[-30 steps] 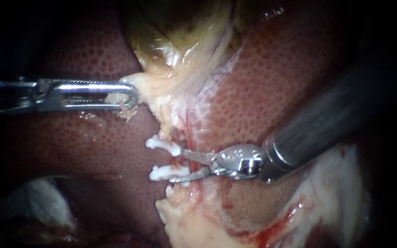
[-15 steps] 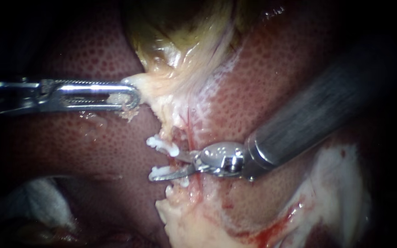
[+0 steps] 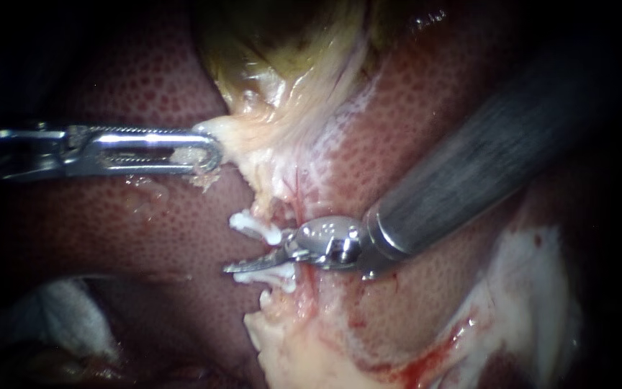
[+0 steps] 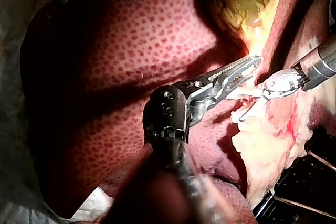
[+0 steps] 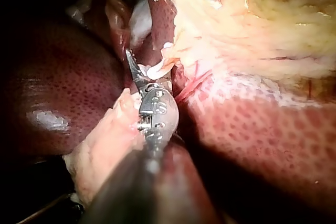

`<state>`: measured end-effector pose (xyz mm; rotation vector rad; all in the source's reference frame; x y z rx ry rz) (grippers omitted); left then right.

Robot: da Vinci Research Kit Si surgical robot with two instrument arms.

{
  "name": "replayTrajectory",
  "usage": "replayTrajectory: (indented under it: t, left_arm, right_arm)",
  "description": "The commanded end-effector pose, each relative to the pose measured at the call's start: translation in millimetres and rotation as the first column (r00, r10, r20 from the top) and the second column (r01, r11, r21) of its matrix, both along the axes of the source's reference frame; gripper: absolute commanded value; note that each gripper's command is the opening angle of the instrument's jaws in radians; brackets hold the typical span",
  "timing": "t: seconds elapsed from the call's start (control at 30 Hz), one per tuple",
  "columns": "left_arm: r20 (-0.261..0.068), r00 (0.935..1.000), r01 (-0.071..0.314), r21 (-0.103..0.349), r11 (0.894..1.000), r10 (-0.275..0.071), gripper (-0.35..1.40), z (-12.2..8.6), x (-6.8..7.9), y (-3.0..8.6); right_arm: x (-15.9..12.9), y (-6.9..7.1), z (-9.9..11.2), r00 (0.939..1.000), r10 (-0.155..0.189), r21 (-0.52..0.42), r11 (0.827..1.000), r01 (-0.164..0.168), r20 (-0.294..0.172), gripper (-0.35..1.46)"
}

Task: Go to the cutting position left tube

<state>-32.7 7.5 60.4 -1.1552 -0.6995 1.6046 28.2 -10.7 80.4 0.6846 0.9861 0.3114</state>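
Right instrument (image 3: 242, 265): the thin metal tip is laid across the left tube (image 3: 273, 213), in the space between 2 white clips. It is seen just over the lower clip (image 3: 271, 276) and just below the upper clip (image 3: 253, 226), with its point reaching past the tube onto the liver (image 3: 145, 216). Whether this tip is open or closed cannot be told in any view. The shaft is seen slanting in from the upper right.

Left instrument (image 3: 206, 153): the jaws are closed on the pale lower edge of the gallbladder (image 3: 275, 65), and a scrap of that tissue is seen in the jaw's slot. This grip is placed above the clips, apart from them. The shaft is seen lying level.

Red smears are noted on the pale tissue below the clips.
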Motion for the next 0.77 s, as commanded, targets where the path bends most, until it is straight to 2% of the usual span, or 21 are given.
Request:
replayTrajectory:
  t: [0.03,0.2,0.43,0.47,0.77]
  left_arm:
    - [0.000,1.0000,0.001,0.000,1.000,-0.001,-0.35,0.0,0.0,0.0]
    - [0.001,1.0000,-0.001,0.001,1.000,0.001,-0.35,0.0,-0.1,0.0]
    - [0.001,1.0000,-0.001,0.001,1.000,0.001,-0.35,0.1,-0.1,-0.1]
    - [0.001,1.0000,-0.001,0.001,1.000,0.001,-0.35,0.1,-0.1,-0.1]
    - [0.001,1.0000,-0.002,0.001,1.000,0.002,-0.35,0.2,-0.1,0.0]
  right_arm:
    - [0.1,0.0,0.0,1.0000,-0.001,0.008,1.000,0.001,0.001,1.38]
    - [0.5,-0.5,0.4,0.9999,-0.014,0.038,0.999,0.014,-0.005,1.33]
    - [0.8,-0.6,0.6,0.9998,-0.014,0.046,0.999,0.015,-0.015,1.30]
    - [0.8,-0.6,0.6,0.9998,-0.014,0.046,0.999,0.015,-0.015,1.20]
    - [0.6,-0.6,0.7,0.9997,-0.016,0.046,0.999,0.017,-0.016,1.19]
